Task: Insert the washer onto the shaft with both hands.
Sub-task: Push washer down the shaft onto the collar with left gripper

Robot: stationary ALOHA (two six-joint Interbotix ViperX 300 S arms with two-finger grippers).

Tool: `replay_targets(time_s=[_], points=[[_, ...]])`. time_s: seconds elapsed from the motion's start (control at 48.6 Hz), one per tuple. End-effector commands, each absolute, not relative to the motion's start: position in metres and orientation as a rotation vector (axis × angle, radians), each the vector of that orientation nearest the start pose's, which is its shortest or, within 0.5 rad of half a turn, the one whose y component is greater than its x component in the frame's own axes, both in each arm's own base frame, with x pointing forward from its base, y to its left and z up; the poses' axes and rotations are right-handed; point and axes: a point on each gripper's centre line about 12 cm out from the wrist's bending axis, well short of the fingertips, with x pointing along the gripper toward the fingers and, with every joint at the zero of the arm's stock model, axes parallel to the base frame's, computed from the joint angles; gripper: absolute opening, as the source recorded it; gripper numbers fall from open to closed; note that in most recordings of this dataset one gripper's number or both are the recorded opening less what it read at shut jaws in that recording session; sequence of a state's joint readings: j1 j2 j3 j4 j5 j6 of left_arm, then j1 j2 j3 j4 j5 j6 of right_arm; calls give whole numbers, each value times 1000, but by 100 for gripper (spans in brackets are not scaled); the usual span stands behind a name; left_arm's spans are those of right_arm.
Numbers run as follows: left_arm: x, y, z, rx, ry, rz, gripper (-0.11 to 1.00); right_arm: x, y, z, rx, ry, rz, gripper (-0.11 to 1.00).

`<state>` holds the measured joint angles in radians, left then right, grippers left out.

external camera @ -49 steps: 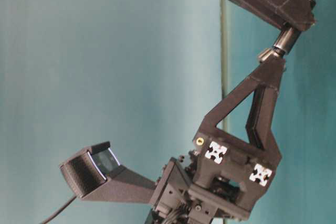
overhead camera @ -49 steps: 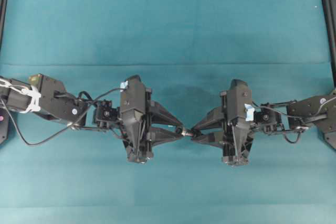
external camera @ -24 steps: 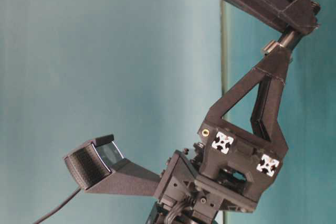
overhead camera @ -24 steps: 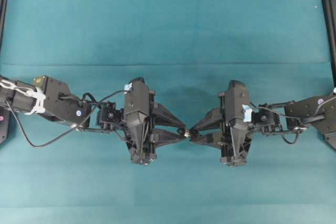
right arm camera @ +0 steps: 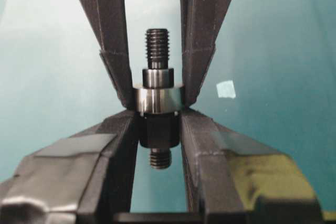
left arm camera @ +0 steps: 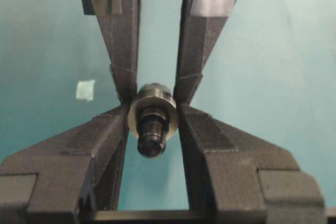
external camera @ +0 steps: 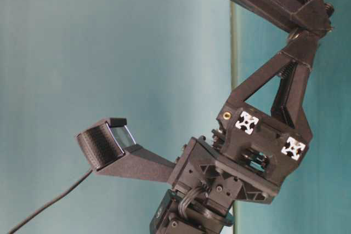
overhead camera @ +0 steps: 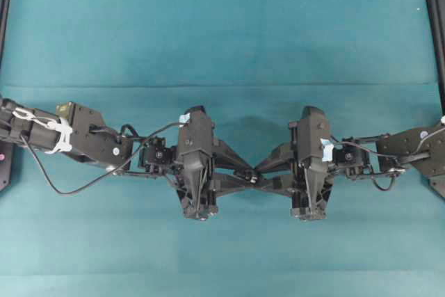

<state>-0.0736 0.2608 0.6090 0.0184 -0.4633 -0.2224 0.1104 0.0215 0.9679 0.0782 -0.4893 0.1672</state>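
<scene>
Right gripper [right arm camera: 157, 109] clamped tight on the shaft [right arm camera: 158, 80], threaded end poking out past its fingertips | left gripper [left arm camera: 152, 109] pinching the washer [left arm camera: 153, 114] by its rim | washer's already sitting round the shaft, both tips meeting mid-air over the teal table [overhead camera: 222, 33] | bit of pale tape [right arm camera: 226, 88] on the cloth behind

The left gripper [left arm camera: 152, 116] is squeezing the shiny washer [left arm camera: 153, 115]. The dark shaft [left arm camera: 151, 136] is poking through its hole. The right gripper's fingers [left arm camera: 122, 40] are holding the shaft.
</scene>
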Motion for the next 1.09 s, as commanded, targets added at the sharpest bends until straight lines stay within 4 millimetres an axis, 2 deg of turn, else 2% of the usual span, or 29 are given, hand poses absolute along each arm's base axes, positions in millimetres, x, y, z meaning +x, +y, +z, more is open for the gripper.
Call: replay_targets(time_s=[0.0, 0.329, 0.494, 0.535, 0.659, 0.721, 0.906, 1.071], points=[[439, -34, 133, -189, 394, -44, 36, 339, 32, 127, 206, 466, 10, 0], [439, -31, 134, -198, 392, -36, 36, 338, 32, 127, 205, 471, 10, 0], [438, -27, 142, -202, 374, -29, 37, 338, 32, 127, 205, 469, 10, 0], [436, -27, 141, -202, 382, -26, 44, 338, 32, 127, 205, 472, 10, 0], [434, -27, 138, -214, 409, -22, 78, 337, 32, 126, 204, 475, 11, 0], [433, -26, 140, -227, 415, -16, 89, 337, 32, 127, 206, 474, 10, 0], [432, -27, 144, -237, 422, -14, 91, 337, 32, 127, 203, 474, 11, 0], [428, -26, 160, -239, 416, -14, 91, 337, 32, 127, 205, 474, 10, 0]])
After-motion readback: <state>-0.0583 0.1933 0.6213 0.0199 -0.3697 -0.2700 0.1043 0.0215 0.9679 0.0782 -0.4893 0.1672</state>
